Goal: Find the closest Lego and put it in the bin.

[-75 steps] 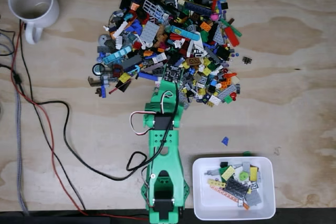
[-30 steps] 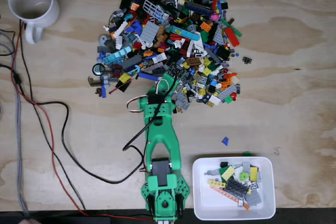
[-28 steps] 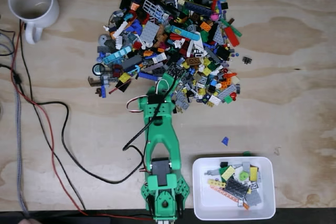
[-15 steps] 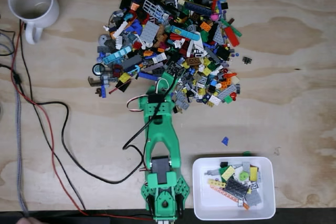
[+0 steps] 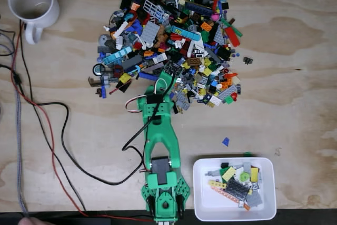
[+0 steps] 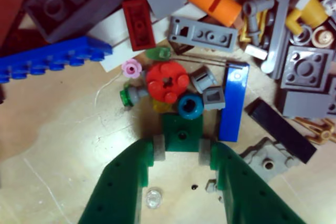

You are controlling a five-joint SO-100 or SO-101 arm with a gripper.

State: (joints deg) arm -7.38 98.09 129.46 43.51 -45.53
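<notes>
A big heap of mixed Lego (image 5: 174, 30) lies at the top of the fixed view. My green arm reaches up from the bottom edge, and my gripper (image 5: 168, 79) is at the heap's near rim. In the wrist view my gripper (image 6: 181, 149) is shut on a small dark green Lego piece (image 6: 182, 129), with both grey pads (image 6: 158, 148) pressed against its sides. That piece rests on the wood just below a red round piece (image 6: 167, 81) and a blue round stud (image 6: 189, 106). The white bin (image 5: 205, 206), holding several Lego pieces, sits at the lower right beside the arm's base.
A white mug (image 5: 32, 3) stands at the top left. Black and red cables (image 5: 52, 130) trail across the left side of the plywood table. A lone blue piece (image 5: 225, 142) lies above the bin. A long blue plate (image 6: 233, 100) lies close to my right finger.
Since 2.5 s ago the arm has stretched forward and dropped to the heap's near edge. Over the last second it has only shifted slightly left.
</notes>
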